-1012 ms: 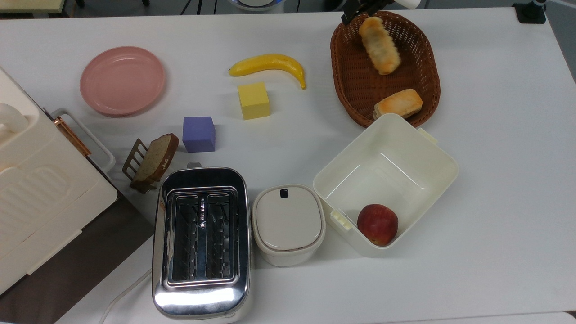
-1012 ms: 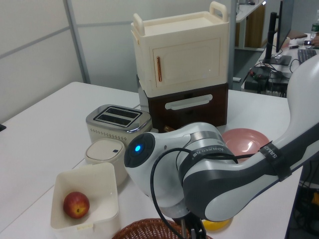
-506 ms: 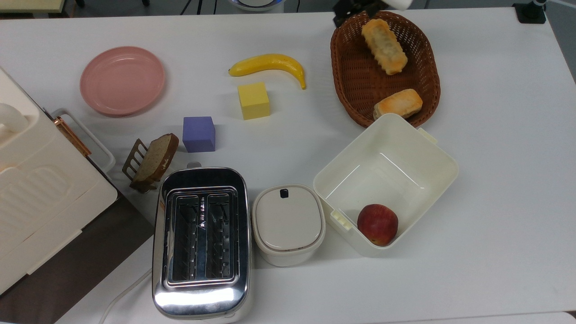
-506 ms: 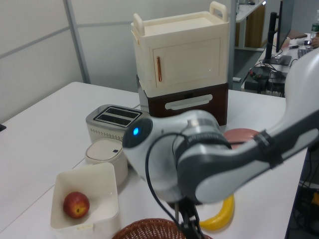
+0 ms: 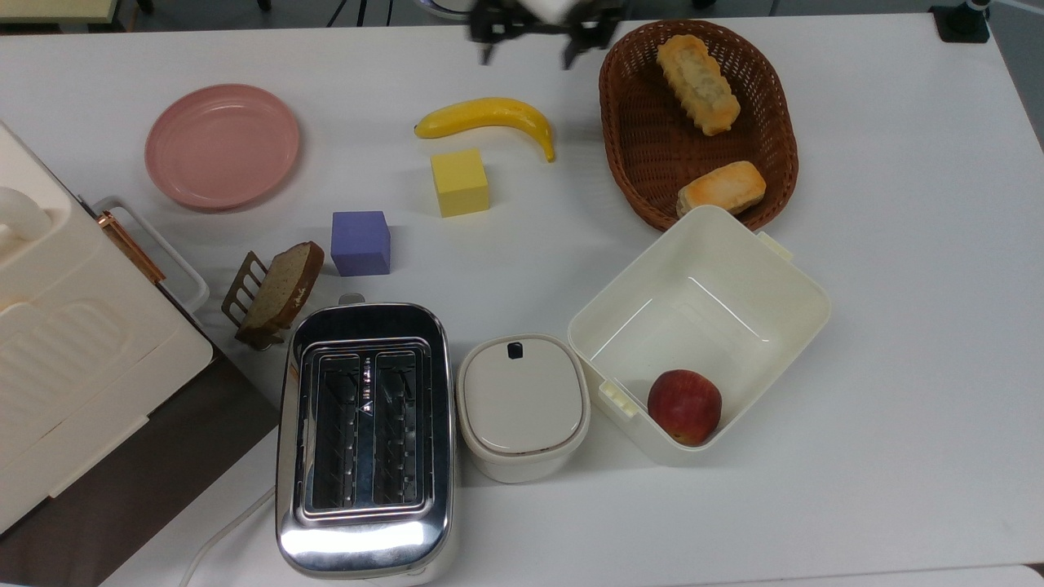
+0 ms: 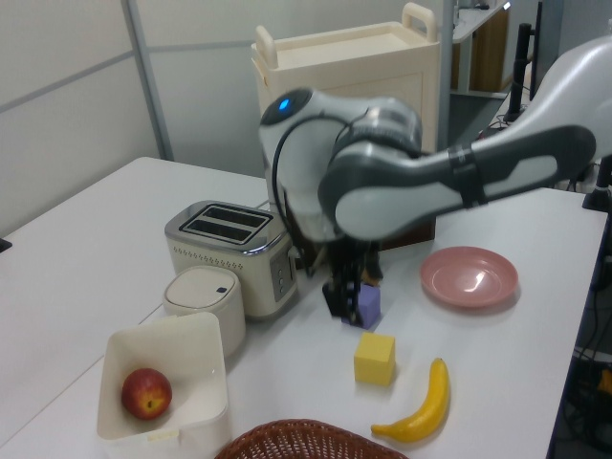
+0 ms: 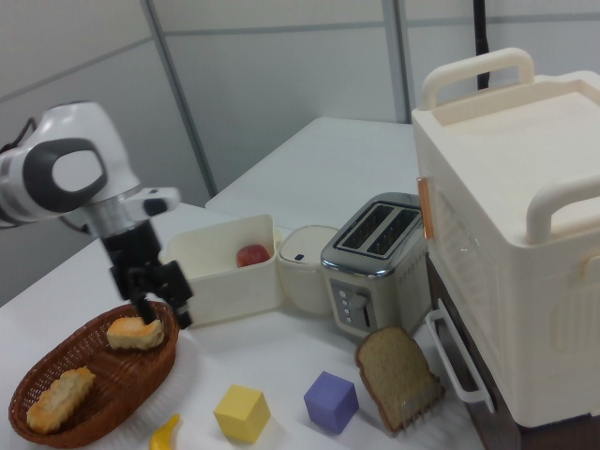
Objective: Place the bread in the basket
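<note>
**Bread lies in the basket, gripper empty**

The gripper (image 5: 526, 50) hangs above the counter (image 5: 897, 244) with fingers spread wide, holding nothing. To its right in the top view, the bread (image 5: 698, 83) lies inside the basket (image 5: 628, 130), apart from the gripper, with a short bun (image 5: 722, 188) beyond it. Placement looks complete; next calls only for retreating clear of the basket's rim.

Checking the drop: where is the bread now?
The bread lies inside the basket, at the top view's upper end, apart from the short bun near the tub.
</note>
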### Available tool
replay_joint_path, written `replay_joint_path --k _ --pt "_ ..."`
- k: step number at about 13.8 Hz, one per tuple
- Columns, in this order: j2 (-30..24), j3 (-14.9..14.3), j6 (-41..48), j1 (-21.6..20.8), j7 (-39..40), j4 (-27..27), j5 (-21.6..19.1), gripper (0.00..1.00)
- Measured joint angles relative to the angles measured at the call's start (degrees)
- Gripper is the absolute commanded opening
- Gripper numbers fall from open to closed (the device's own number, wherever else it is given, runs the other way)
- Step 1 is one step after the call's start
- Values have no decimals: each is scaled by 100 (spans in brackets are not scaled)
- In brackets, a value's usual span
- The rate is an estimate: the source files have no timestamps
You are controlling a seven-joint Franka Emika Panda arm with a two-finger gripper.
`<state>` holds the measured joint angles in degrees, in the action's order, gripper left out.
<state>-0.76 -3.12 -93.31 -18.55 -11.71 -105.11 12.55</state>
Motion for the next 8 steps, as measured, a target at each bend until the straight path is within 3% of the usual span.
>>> replay_joint_path --k 4,6,8 --pt "-139 7 200 964 17 613 -46 100" --pt "-183 161 504 1656 40 1084 -444 100" --pt "-189 193 537 1898 48 1233 -714 100"
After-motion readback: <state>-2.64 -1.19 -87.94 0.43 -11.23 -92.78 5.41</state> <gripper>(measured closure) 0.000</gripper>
